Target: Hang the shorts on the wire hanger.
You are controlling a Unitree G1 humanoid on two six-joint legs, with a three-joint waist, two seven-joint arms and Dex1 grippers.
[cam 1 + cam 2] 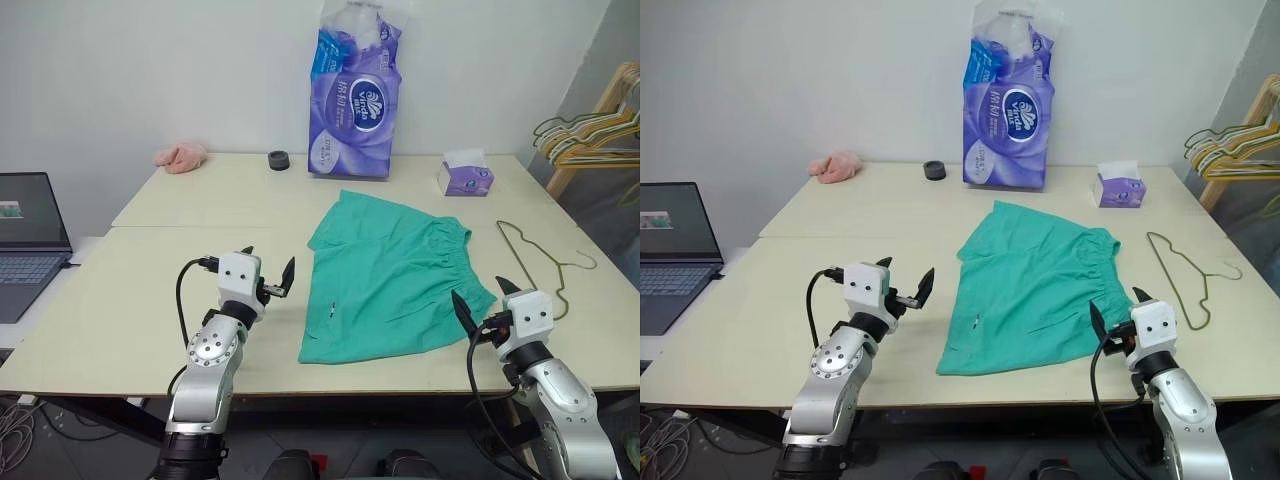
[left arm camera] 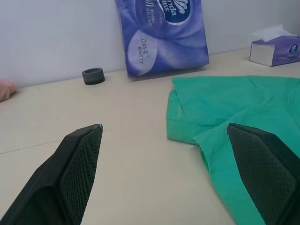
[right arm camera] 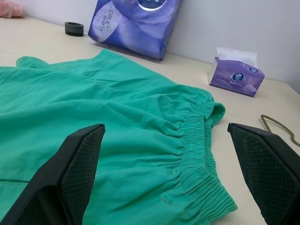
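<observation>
Here, shorts [image 1: 398, 275] lie flat on the bench [image 1: 200, 215].
Hanger [image 1: 545, 258] rests just right of them; left gripper [image 1: 270, 272] and right gripper [image 1: 486, 297] hover wide open, holding nothing.

a cream table [image 1: 180, 330] is seen; around the shorts [image 1: 395, 275] are laid the wire hanger [image 1: 540, 255], tissue box [image 1: 465, 172], toilet-paper pack [image 1: 355, 105], black ring [image 1: 279, 160], pink cloth [image 1: 181, 156].

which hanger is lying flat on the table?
The single bare wire hanger, on the table right of the shorts. The yellow and green hangers hang bunched on a rack off the table.
</observation>
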